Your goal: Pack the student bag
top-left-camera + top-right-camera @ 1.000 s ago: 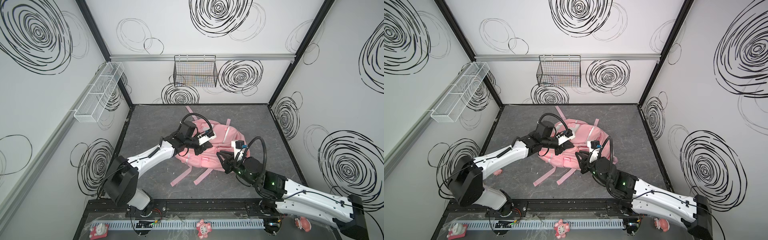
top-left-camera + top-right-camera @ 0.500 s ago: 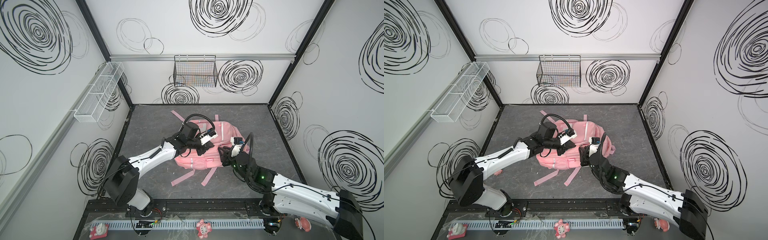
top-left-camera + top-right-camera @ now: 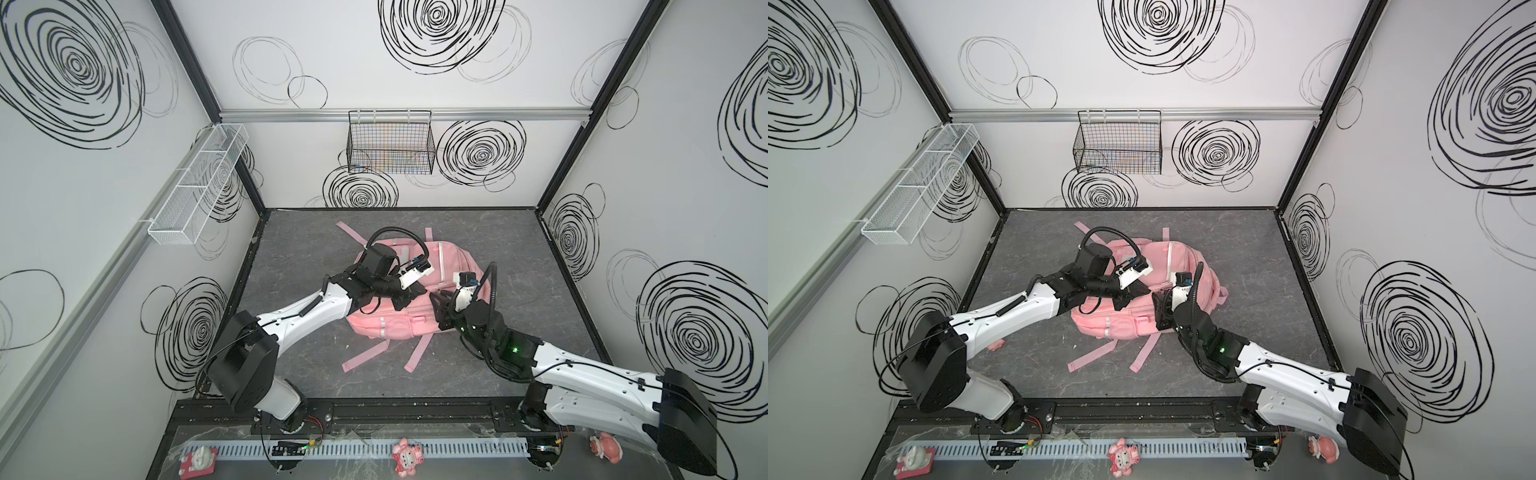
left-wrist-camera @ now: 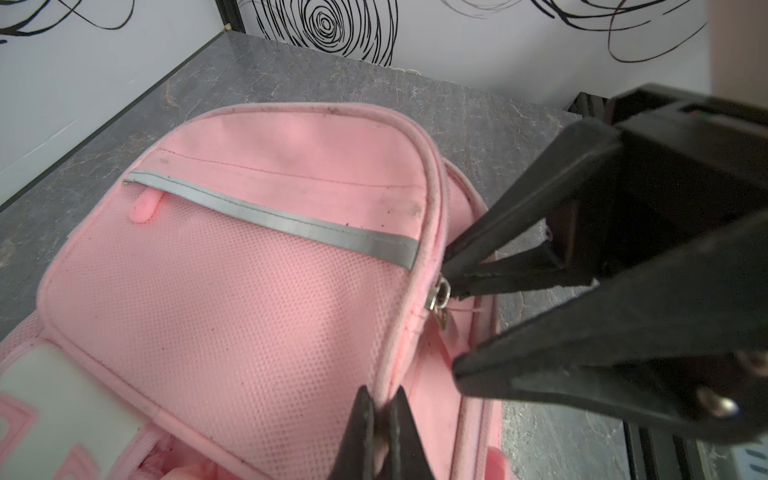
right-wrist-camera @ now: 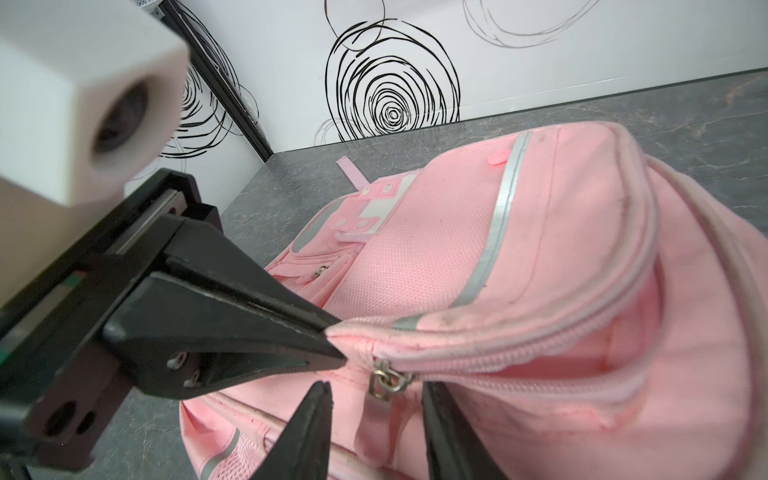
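Note:
The student bag [image 3: 399, 328] [image 3: 1125, 328], a pink backpack with grey reflective stripes, lies in the middle of the grey table. My left gripper [image 4: 380, 395] [image 3: 415, 297] is shut on the piped seam of its front pocket [image 4: 232, 291]. In the right wrist view the same gripper [image 5: 336, 345] pinches the seam just above the metal zip slider [image 5: 388, 380]. My right gripper [image 5: 376, 386] [image 3: 436, 299] is open, a finger on each side of the slider's pink pull tab [image 5: 374, 424] without touching it. The zip gapes open beyond the slider [image 5: 582, 357].
Loose pink straps [image 3: 365, 353] trail from the bag toward the front edge. A black wire basket [image 3: 390, 143] hangs on the back wall and a white mesh shelf [image 3: 199, 187] on the left wall. A small pink scrap [image 3: 996, 344] lies near the left arm.
My right gripper has moved in from the bag's front right side to the zip slider and spread its jaws wider. The left gripper kept its pinch while the bag turned and shifted a little to the left.

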